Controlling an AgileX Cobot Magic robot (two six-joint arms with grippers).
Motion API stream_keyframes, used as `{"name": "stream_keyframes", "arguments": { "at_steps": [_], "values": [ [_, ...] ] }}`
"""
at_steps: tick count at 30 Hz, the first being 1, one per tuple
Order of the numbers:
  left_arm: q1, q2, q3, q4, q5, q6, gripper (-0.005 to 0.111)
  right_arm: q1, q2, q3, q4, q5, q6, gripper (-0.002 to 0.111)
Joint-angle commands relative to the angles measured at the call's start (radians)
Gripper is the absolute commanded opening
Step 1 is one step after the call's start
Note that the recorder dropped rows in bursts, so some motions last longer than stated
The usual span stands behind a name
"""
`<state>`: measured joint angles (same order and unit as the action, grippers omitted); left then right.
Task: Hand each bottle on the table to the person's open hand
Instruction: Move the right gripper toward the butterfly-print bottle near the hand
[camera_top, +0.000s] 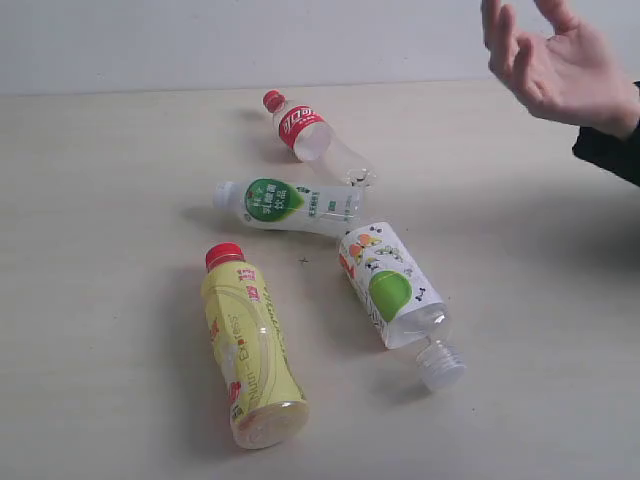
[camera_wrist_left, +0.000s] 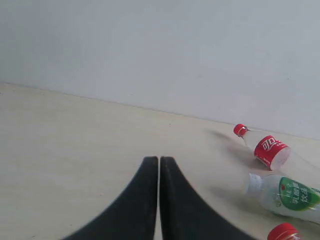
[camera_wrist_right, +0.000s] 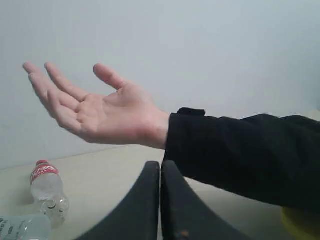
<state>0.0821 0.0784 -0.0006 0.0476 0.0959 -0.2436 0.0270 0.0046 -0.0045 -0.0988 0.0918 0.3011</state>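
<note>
On table (camera_top: 100, 200), four bottles (camera_top: 290, 205) lying, person's open hand (camera_top: 560, 60)

Person's open hand (camera_top: 565, 68) — cropped by exterior view's top edge.

Pale wood-grain table (camera_top: 110, 200), on which are laid, each on its side: a red-labelled bottle (camera_top: 310, 135) nearest the wall, a green-labelled bottle (camera_top: 290, 205), a fruit-labelled bottle (camera_top: 395, 290), and, set apart, a yellow bottle (camera_top: 250, 345) with red cap.
</note>
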Motion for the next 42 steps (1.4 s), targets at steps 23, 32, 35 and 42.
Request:
{"name": "stream_keyframes", "arguments": {
  "at_steps": [23,32,35,42],
  "values": [
    [0.002,0.005,0.001,-0.006,-0.009,0.000,0.004,-0.004,-0.005,0.004,0.315,-0.171,0.253,0.001],
    [0.002,0.005,0.001,-0.006,-0.009,0.000,0.004,-0.004,-0.005,0.004,0.353,-0.315,0.257,0.001],
    [0.002,0.005,0.001,-0.006,-0.009,0.000,0.004,-0.004,-0.005,0.004,0.350,-0.323,0.259,0.001],
    [0.002,0.005,0.001,-0.006,-0.009,0.000,0.004,-0.004,0.137,-0.156,-0.097,-0.348,0.402,0.000]
  ]
}}
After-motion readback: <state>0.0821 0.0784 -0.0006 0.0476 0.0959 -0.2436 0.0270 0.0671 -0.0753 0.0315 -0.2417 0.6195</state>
